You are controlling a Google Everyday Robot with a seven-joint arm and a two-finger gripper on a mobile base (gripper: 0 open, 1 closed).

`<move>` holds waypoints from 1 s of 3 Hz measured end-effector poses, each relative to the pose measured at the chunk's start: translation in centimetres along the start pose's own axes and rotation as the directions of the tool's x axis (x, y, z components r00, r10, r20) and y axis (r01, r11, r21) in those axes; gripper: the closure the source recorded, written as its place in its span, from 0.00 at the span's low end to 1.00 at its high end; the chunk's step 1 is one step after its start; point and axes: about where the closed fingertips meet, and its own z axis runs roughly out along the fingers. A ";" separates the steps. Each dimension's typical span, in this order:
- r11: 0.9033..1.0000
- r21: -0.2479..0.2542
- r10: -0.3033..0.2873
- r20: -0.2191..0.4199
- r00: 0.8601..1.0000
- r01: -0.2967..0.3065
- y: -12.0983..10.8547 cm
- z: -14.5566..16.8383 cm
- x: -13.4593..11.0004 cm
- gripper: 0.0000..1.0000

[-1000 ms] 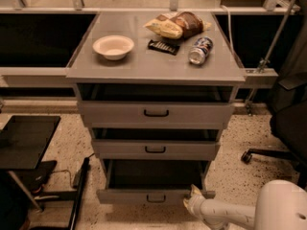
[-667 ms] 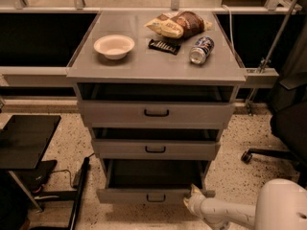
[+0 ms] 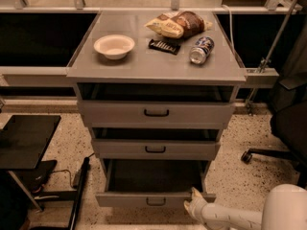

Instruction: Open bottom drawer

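Note:
The bottom drawer (image 3: 153,199) of the grey cabinet is pulled out toward me, its dark inside showing, with a small black bar handle (image 3: 156,202) on its flat front. My gripper (image 3: 194,202) is at the right end of that drawer front, its pale fingers touching the top edge near the corner. My white arm (image 3: 240,217) comes in from the lower right. The middle drawer (image 3: 156,149) and the top drawer (image 3: 156,113) sit above, each slightly out.
On the cabinet top (image 3: 86,66) lie a white bowl (image 3: 114,46), a chip bag (image 3: 177,25), a dark bar (image 3: 164,46) and a can (image 3: 201,50) on its side. A black stool (image 3: 24,140) stands left, an office chair base (image 3: 268,155) right.
The bottom drawer is out a little further toward me, and my gripper has moved slightly with it.

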 end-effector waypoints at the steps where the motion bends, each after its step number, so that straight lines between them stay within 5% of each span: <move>1: 1.000 -0.008 -0.011 0.005 1.000 0.011 1.7 -0.4 0.2 1.00; 3: 1.000 -0.013 -0.019 0.010 1.000 0.019 2.7 -1.1 0.0 1.00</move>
